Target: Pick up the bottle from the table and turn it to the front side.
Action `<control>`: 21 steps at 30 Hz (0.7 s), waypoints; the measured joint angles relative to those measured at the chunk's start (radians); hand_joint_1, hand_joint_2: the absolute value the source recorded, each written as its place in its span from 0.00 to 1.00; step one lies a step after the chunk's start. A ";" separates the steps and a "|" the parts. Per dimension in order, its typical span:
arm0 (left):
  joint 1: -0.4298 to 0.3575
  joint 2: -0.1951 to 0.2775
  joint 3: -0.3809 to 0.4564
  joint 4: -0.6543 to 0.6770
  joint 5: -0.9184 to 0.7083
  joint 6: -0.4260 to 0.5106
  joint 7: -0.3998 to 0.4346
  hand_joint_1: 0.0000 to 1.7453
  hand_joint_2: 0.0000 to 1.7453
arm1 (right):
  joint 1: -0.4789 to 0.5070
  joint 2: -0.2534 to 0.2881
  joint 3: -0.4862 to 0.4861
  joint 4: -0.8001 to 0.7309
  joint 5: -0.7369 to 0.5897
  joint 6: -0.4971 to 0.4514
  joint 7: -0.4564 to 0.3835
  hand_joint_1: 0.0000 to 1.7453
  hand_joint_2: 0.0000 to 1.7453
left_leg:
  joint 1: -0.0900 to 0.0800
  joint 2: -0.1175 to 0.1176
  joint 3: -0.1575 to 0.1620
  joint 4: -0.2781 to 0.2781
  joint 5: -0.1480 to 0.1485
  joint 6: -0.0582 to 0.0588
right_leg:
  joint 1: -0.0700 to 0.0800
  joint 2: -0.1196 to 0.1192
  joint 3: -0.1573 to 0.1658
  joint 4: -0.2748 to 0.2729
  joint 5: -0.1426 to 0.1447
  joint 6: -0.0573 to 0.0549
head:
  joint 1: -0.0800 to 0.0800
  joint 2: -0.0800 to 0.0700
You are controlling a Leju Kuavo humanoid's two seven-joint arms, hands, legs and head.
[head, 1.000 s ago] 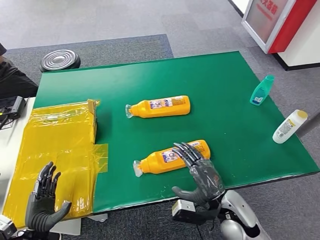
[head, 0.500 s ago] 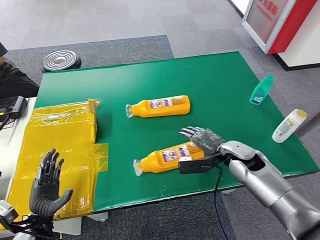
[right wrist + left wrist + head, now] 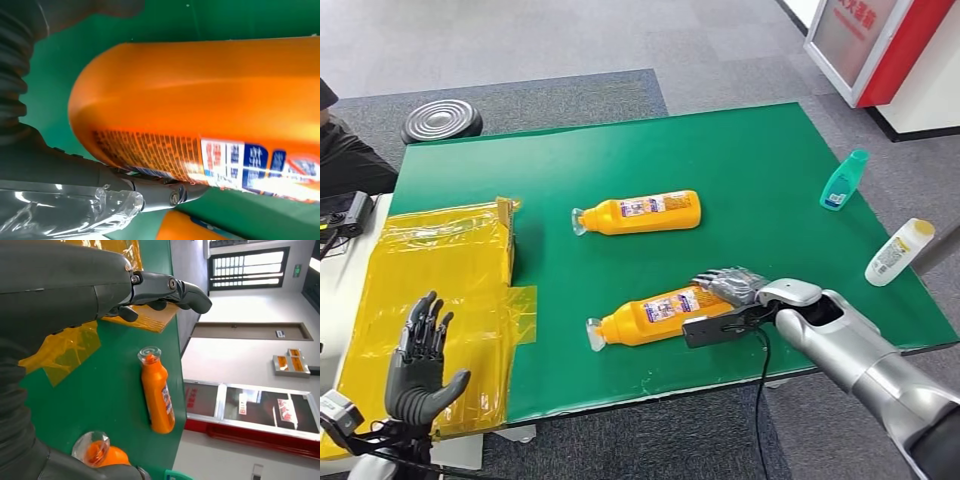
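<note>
- Bottle [image 3: 663, 312] for the task: the nearer of two orange bottles lying on their sides on the green table [image 3: 743, 160], close to the near edge, cap end pointing left and base to the right.
- Right hand [image 3: 727, 290] is at that bottle's base end, reaching in from the right; in the head view its dark fingers [image 3: 709, 278] lie over the far side of the body while the thumb side runs along the near side.
- The right wrist view has the bottle's orange wall [image 3: 196, 100] pressed close, with a finger beneath its label. Fingers are still nearly straight alongside the bottle, not yet clamped on it; I judge the grasp is just being made.
- The bottle looks to rest on the table, not yet lifted. Holding it at the base end probably leaves room to roll the label round to the front.
- The right forearm comes in low and nearly level across the near right corner of the table, wrist turned so the palm faces the bottle.
- Left hand [image 3: 422, 365] is raised at the near left over the yellow plastic sheet [image 3: 433, 270], fingers spread upward and holding nothing.
- The second orange bottle [image 3: 637, 213] lies farther away, well apart from either hand.
</note>
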 joint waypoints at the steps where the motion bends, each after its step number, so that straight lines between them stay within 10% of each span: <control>1: -0.003 -0.001 -0.001 0.003 0.000 0.000 0.000 0.00 1.00 | -0.003 0.002 0.006 0.008 -0.002 -0.005 0.002 0.99 1.00 | 0.000 0.000 0.000 0.000 0.000 0.000 | 0.000 0.000 0.000 0.000 0.000 0.000 | 0.000 0.000; 12: -0.009 -0.003 -0.003 0.014 0.021 -0.005 0.000 0.00 1.00 | 0.022 0.017 0.026 0.032 -0.072 -0.133 -0.004 1.00 1.00 | 0.000 0.000 0.000 0.000 0.000 0.000 | 0.000 0.000 0.000 0.000 0.000 0.000 | 0.000 0.000; 21: 0.032 -0.037 0.071 -0.003 0.042 -0.110 0.000 0.00 1.00 | 0.229 0.020 -0.107 -0.209 -0.163 -0.351 0.023 1.00 1.00 | 0.000 0.000 -0.002 0.000 -0.002 -0.001 | 0.000 0.000 -0.002 0.000 -0.002 0.000 | 0.000 0.000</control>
